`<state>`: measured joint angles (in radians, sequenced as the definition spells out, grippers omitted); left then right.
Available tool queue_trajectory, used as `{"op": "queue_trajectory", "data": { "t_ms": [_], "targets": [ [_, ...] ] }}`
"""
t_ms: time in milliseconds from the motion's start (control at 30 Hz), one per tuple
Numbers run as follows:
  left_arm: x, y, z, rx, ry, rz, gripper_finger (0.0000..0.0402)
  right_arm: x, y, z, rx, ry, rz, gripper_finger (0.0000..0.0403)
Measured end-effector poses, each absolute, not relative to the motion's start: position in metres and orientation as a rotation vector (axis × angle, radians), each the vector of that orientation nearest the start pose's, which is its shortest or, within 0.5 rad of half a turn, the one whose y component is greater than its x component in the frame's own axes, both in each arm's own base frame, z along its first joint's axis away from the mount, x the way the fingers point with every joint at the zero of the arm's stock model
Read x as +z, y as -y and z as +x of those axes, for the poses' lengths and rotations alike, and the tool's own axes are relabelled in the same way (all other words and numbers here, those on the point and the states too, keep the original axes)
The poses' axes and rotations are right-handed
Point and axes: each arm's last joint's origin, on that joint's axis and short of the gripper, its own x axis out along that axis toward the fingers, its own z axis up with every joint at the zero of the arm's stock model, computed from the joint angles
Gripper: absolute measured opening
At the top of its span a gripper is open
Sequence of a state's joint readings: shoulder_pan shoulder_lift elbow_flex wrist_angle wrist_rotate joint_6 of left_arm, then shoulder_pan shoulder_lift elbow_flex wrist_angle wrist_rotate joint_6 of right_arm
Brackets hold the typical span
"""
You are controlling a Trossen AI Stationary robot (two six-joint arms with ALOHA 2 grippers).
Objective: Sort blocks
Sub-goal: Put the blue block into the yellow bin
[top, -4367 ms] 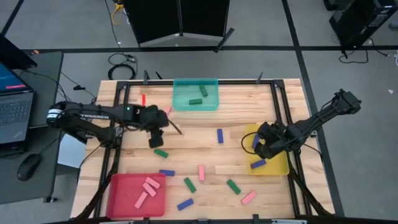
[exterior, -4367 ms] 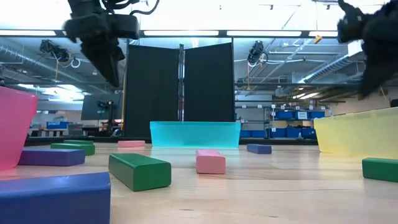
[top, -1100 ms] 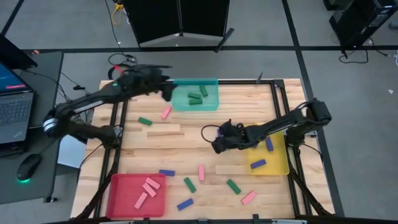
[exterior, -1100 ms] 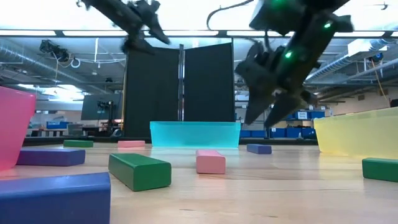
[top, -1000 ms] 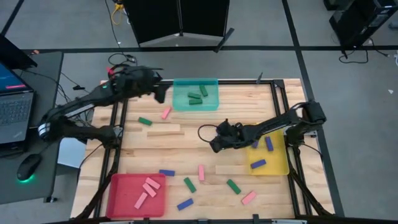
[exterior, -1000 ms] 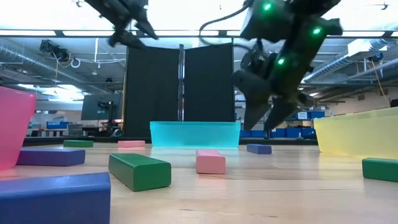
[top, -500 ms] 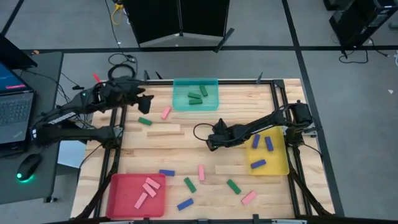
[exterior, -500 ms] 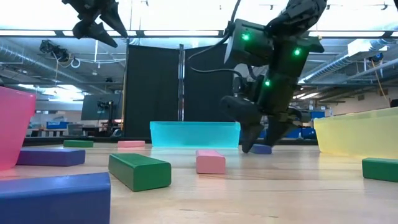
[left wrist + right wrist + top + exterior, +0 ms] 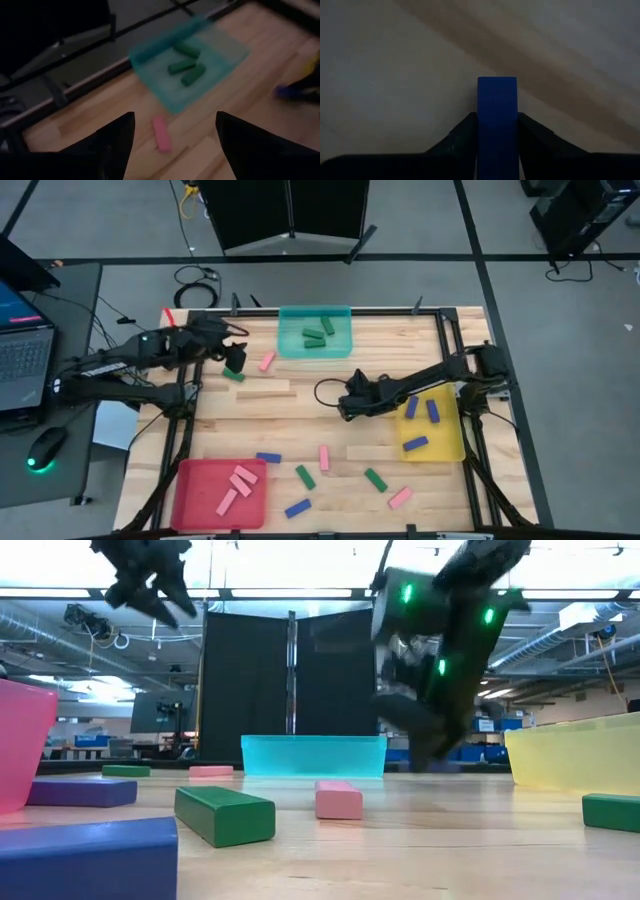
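Note:
The blocks are small pink, green and blue bars strewn over the wooden table. My right gripper (image 9: 347,405) is down at mid-table, shut on a blue block (image 9: 497,100). My left gripper (image 9: 236,360) hangs open and high at the far left, above a green block (image 9: 233,375), with a pink block (image 9: 161,132) lying beside it. The teal tray (image 9: 340,345) holds three green blocks, the yellow tray (image 9: 445,448) blue ones and the red tray (image 9: 195,495) pink ones. My right gripper pinches the blue block's two long sides (image 9: 481,120) between its two fingers, which lie along the block. The block's far end (image 9: 497,82) sticks out past the fingertips. Whether the block is off the table, I cannot tell.
Two pale patches are part of the table top's own wood. Loose blocks lie along the near edge: two blue (image 9: 268,457), two green (image 9: 305,476), two pink (image 9: 400,498). A black frame borders the table.
My right gripper has come down at mid-table onto the blue block and shut on it. My left gripper has moved from the teal tray's left corner toward the table's left and near edges, staying high and open.

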<state>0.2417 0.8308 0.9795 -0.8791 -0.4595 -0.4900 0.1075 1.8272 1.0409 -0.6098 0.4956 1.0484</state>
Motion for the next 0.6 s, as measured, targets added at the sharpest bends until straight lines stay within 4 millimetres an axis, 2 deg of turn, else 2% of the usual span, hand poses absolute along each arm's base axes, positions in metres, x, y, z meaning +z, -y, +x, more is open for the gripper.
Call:
{"op": "queue_trajectory", "data": {
  "t_ms": [167,333,467,600],
  "targets": [
    [0.296,-0.050,0.148,0.862,-0.692,-0.362,0.0284,0.188,-0.036,0.297,-0.878,-0.926,0.402,0.0116],
    [0.269,-0.053,0.164,0.828,-0.860,-0.324,0.0284,0.244,-0.055,0.250,-0.734,-0.938,0.379,0.0116],
    [0.248,-0.056,0.184,0.779,-1.008,-0.287,0.0284,0.265,-0.069,0.199,-0.764,-1.043,0.448,0.0116],
    [0.228,-0.063,0.200,0.791,-1.109,-0.259,0.0284,0.272,-0.078,0.158,-0.925,-1.145,0.481,0.0116]
  ]
}}
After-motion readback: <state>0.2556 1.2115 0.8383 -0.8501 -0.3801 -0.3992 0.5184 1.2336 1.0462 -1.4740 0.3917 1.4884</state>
